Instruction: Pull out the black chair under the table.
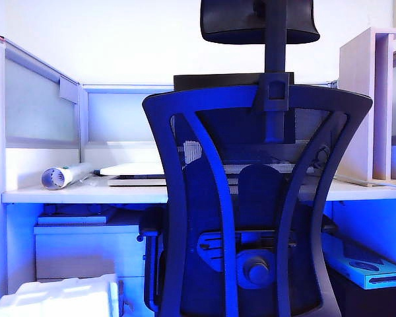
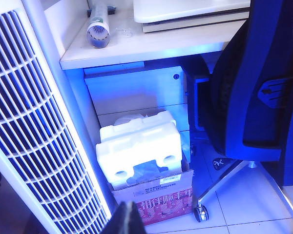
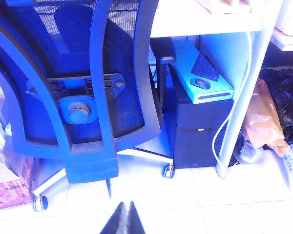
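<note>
Black chair (image 1: 257, 198) stands pushed in against the white surface (image 1: 86, 195), mesh back toward the exterior camera, seat tucked below the surface edge, headrest rising above the partition panels. Lumbar knob sits low on the back frame. Chair casters rest on the tiled floor (image 3: 224, 200). Beside the chair, under the surface: a white drawer cabinet (image 2: 136, 92), with a cardboard box (image 2: 158, 195) holding white foam packing (image 2: 139, 148) in front of it. On the other side of the chair: a black computer tower (image 3: 200, 131) with a pale keyboard box (image 3: 202, 73) lying on top. On the surface, near the chair: a rolled paper tube (image 1: 63, 176) and a flat white device. Left pincer (image 2: 127, 219) hangs low, well apart from the chair, tips together, holding nothing. Right pincer (image 3: 123, 220) likewise sits behind the chair base, tips together, empty.
</note>
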You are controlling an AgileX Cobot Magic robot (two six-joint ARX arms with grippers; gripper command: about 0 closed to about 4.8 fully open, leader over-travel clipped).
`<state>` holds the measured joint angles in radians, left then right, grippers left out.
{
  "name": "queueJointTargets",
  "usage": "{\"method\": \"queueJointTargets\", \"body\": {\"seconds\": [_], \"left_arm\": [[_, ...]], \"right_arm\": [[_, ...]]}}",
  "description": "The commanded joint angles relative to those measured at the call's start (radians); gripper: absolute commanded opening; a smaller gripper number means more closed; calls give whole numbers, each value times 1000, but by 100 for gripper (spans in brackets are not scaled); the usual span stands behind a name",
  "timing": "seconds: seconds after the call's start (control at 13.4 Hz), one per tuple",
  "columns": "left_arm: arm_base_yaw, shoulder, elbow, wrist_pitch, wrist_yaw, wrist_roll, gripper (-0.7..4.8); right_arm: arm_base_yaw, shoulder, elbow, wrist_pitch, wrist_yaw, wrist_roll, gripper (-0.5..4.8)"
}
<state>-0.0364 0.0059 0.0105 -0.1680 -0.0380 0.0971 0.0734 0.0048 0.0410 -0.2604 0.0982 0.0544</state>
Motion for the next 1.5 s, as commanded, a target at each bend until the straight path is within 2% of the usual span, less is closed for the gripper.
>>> {"method": "queueJointTargets", "body": {"seconds": [0.07,0.67,0.82,0.97,1.35,1.42,1.5], "left_arm": [[1,1,-2,-18,0,-1,-4],[1,0,-2,-17,1,-1,-4],[1,0,-2,-5,78,0,-4],[1,0,-2,26,112,-1,-4],[1,-1,-1,211,395,-4,-4],[1,-2,-2,268,470,-4,-4],[1,-2,-1,289,473,-4,-4]], "right_arm": [[2,-4,-2,2,8,-3,-1],[2,-4,-2,-5,8,-3,0],[2,-4,-2,-5,8,-3,0],[2,-4,-2,-5,8,-3,0],[2,-4,-2,-4,8,-3,0],[2,-4,-1,19,-35,-3,0],[2,-4,-1,51,-86,-3,0]]}}
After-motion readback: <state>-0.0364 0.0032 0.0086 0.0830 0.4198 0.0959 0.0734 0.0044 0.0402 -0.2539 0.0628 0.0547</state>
